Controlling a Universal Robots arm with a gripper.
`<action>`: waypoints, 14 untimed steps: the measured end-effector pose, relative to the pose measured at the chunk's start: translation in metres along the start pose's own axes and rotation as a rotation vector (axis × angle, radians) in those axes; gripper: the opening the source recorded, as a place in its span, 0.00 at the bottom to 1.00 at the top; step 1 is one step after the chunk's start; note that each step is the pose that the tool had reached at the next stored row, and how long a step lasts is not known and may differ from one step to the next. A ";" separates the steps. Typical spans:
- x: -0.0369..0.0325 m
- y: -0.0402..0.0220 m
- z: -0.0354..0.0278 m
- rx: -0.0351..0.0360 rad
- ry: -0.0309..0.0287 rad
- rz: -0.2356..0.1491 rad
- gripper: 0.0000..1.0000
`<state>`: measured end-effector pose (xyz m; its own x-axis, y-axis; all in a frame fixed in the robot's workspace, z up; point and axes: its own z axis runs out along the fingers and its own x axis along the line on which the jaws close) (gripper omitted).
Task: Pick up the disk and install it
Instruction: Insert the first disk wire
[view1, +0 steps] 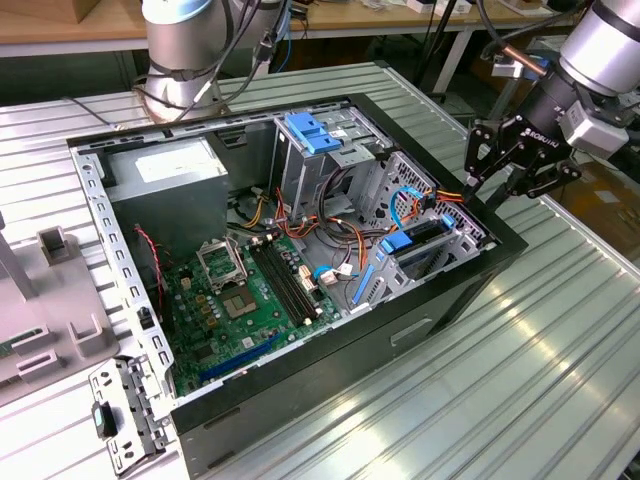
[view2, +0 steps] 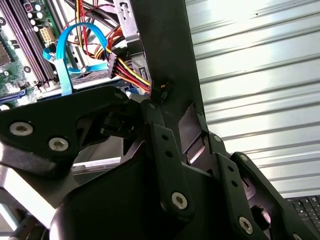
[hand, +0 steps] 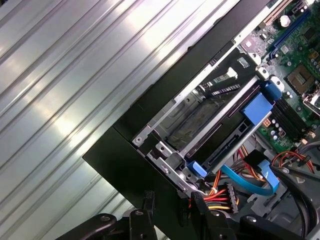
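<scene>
First wrist view puts the disk (hand: 200, 116), a flat grey metal drive with blue plastic side rails, inside the silver sheet-metal drive bay (hand: 165, 150) at a corner of the open black computer case (view1: 330, 370). It stands on edge between the bay's metal walls, so much of it is hidden. Just beside the bay run a bundle of red, yellow and black power wires (hand: 222, 192) and a flat light-blue data cable (hand: 252, 181). In the exterior view the black gripper (view1: 487, 190) hovers over that same corner, at the case's rim, its fingers spread and holding nothing. Further inside lies the green motherboard (view1: 240, 300). The case rests on a ribbed silver metal table (view1: 520, 350).
</scene>
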<state>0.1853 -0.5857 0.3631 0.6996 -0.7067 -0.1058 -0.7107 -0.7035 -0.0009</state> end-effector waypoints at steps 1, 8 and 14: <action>0.0000 0.0000 0.0000 -0.0002 0.0001 -0.001 0.42; 0.0000 0.0000 0.0000 -0.0005 0.0000 -0.005 0.34; 0.0000 0.0000 0.0000 -0.0010 0.0000 -0.009 0.18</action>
<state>0.1853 -0.5857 0.3631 0.7058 -0.7004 -0.1058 -0.7045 -0.7098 -0.0009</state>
